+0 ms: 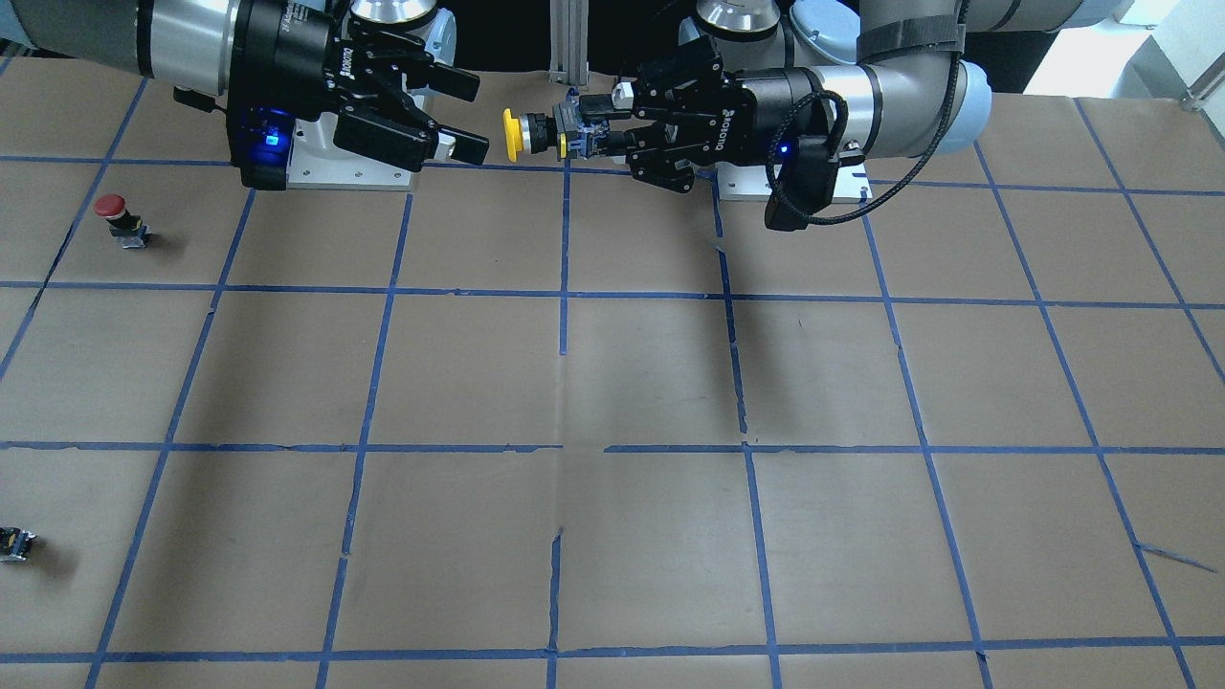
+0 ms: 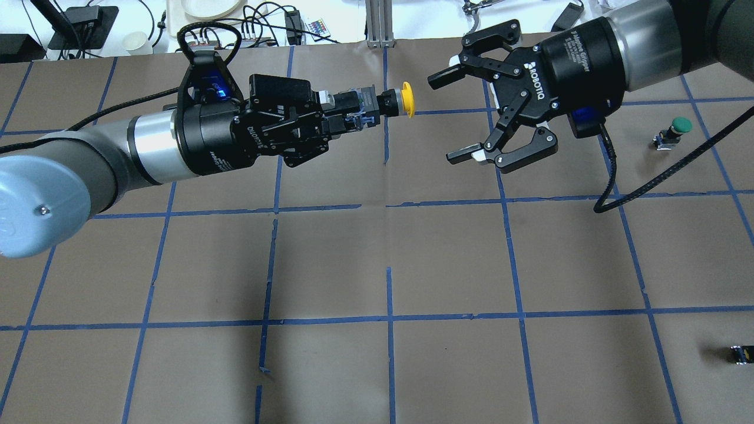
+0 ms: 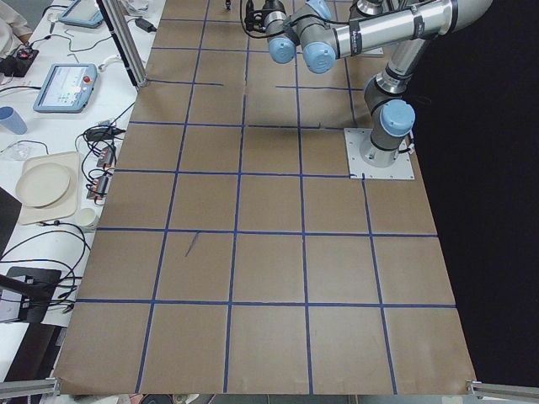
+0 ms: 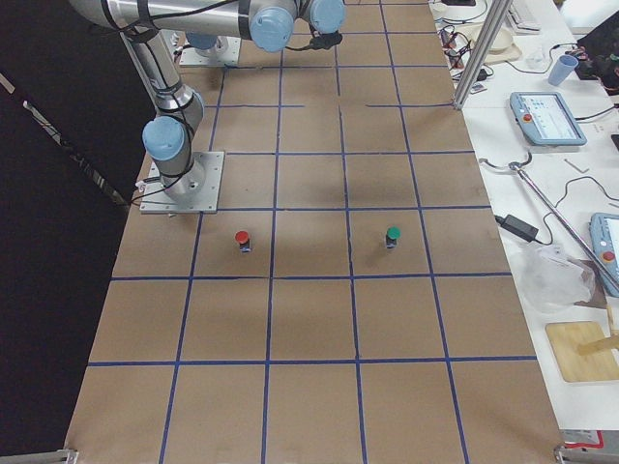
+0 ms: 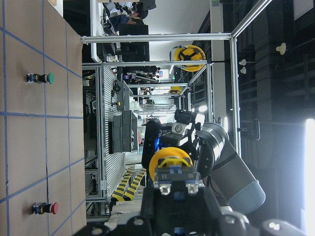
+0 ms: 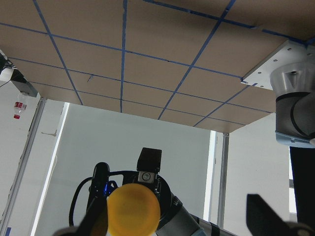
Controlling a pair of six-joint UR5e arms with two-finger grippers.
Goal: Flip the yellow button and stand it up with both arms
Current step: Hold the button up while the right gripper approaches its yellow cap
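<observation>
The yellow button (image 2: 406,99) is held sideways in the air over the table's far middle, with its yellow cap pointing at my right gripper. My left gripper (image 2: 349,112) is shut on its black-and-grey body (image 1: 565,134). My right gripper (image 2: 447,116) is open and empty, a short gap from the cap, with its jaws wide apart. In the front view the right gripper (image 1: 471,117) faces the cap (image 1: 514,135). The right wrist view shows the cap (image 6: 134,210) ahead between its fingers (image 6: 266,216). The left wrist view shows the cap (image 5: 171,160) beyond the body.
A red-capped button (image 1: 113,212) and a green-capped button (image 2: 677,128) stand on the brown table on my right side. Both arm base plates (image 1: 813,182) sit at the table's robot side.
</observation>
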